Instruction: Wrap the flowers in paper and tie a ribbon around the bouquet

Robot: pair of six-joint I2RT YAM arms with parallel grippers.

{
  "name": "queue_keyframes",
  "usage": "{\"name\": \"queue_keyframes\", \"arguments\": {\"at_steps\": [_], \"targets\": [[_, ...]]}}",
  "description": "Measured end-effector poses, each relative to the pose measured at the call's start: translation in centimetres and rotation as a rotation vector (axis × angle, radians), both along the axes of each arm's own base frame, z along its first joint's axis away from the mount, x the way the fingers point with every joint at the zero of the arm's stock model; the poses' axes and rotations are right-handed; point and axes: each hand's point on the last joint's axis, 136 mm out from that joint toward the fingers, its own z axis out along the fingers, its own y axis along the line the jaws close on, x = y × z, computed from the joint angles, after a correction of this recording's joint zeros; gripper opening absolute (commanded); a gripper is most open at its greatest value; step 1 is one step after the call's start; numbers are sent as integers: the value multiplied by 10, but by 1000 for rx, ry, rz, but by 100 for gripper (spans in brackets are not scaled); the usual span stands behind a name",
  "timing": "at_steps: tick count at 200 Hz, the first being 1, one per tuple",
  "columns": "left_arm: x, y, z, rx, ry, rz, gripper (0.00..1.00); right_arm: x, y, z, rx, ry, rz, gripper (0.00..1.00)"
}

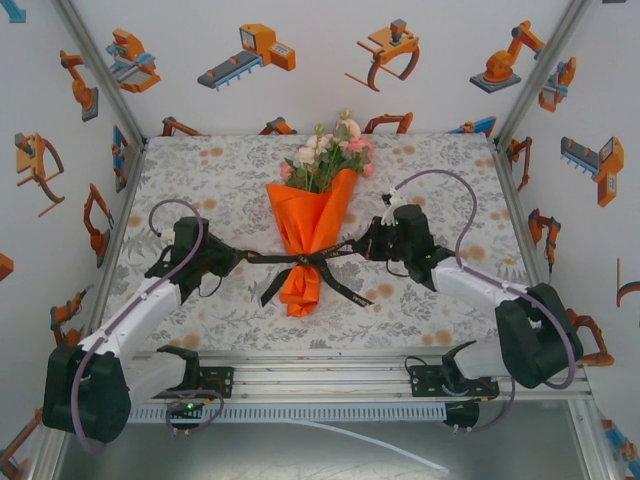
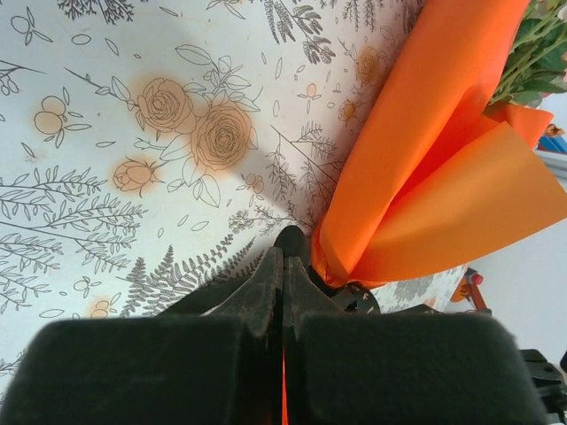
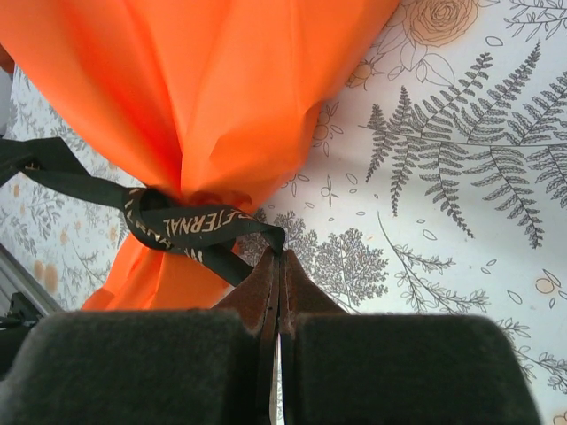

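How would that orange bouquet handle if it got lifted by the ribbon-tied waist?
Probably light: the bouquet is thin paper around a few flowers. Likely top-heavy, since they crowd the rim. The paper looks creased at the ribbon, so it may crumple.

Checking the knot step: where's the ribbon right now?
Top view: the ribbon is knotted around the narrow waist of the bouquet mid-table, its loops running sideways to the left gripper and right gripper, both shut on it.
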Motion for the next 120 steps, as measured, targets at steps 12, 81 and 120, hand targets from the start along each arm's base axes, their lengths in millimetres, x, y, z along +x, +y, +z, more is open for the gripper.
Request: {"name": "queue_keyframes", "arguments": {"at_steps": [12, 81, 120], "targets": [[0, 0, 2, 9, -7, -9, 0, 0, 0, 3, 2, -2, 1, 0], [0, 22, -5, 52, 12, 21, 0, 19, -24, 0, 64, 72, -113, 0], [-6, 33, -26, 56, 69, 38, 0, 6, -56, -46, 68, 205, -215, 0]]}}
